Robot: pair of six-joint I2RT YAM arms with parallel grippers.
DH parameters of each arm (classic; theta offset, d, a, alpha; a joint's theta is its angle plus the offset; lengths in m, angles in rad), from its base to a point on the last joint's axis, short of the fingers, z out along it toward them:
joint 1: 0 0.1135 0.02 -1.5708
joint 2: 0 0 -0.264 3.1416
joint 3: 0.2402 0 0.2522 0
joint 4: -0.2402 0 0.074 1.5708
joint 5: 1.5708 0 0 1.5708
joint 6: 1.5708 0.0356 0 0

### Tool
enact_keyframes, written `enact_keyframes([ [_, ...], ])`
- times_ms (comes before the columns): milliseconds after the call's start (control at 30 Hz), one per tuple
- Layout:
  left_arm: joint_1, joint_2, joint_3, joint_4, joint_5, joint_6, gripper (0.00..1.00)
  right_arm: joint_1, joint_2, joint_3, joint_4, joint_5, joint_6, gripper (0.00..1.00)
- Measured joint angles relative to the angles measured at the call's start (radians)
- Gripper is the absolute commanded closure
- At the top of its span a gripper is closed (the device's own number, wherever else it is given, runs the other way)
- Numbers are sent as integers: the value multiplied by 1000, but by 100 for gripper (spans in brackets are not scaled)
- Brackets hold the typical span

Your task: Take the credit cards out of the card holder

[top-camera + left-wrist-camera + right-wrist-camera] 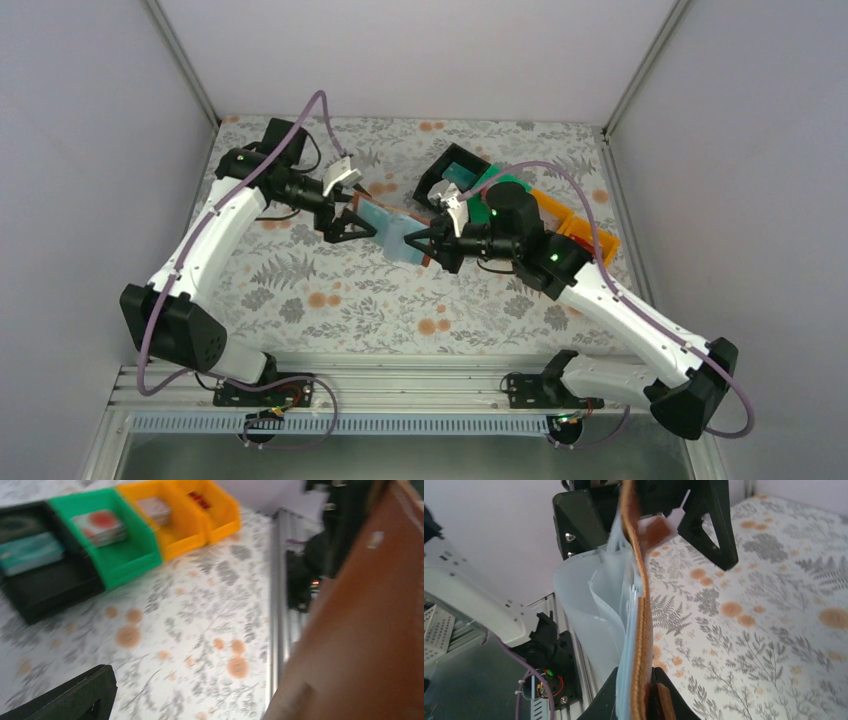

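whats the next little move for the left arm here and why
Probably close the left gripper on the wallet's free end. Its jaws stand wide open on either side of that end, while the right gripper is shut on the other end. Nothing sticks out of it clearly yet, so steadying the wallet first seems sensible.

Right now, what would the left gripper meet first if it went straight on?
Most likely the card holder, gripped by the right gripper; the open left gripper points at its free edge, though depth is unclear.
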Motion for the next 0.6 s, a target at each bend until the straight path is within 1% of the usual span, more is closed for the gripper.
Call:
enact_keyframes([
  [67,0,-8,24,-79,82,86,0,-1,-17,5,8,-30,-31,96],
  [100,-1,-11,29,-107,110,117,2,-3,-19,10,10,-43,-42,96],
  [133,-1,-13,31,-132,136,145,6,-6,-18,16,11,-52,-53,96],
  [167,-3,-16,31,-158,160,170,14,-6,-15,20,12,-59,-60,96],
  [200,-4,-18,31,-179,177,185,26,-8,-13,23,13,-69,-68,96],
  [233,-5,-18,32,-197,192,202,43,-9,-11,25,13,-76,-74,96],
  [300,-6,-18,32,-220,212,225,83,-13,-5,26,13,-88,-84,96],
  [333,-6,-18,31,-225,217,230,96,-16,-2,27,13,-92,-88,96],
  [367,-6,-18,31,-231,222,237,97,-21,0,27,13,-93,-94,95],
  [400,-6,-18,31,-237,227,244,97,-26,1,27,12,-92,-95,88],
  [500,-9,-18,30,-236,234,256,98,-55,2,27,10,-74,-85,53],
  [567,-8,-19,24,-220,217,229,98,-78,-2,27,2,-22,-63,40],
  [600,-6,-20,16,-198,198,198,98,-97,-5,27,-5,11,-46,36],
])
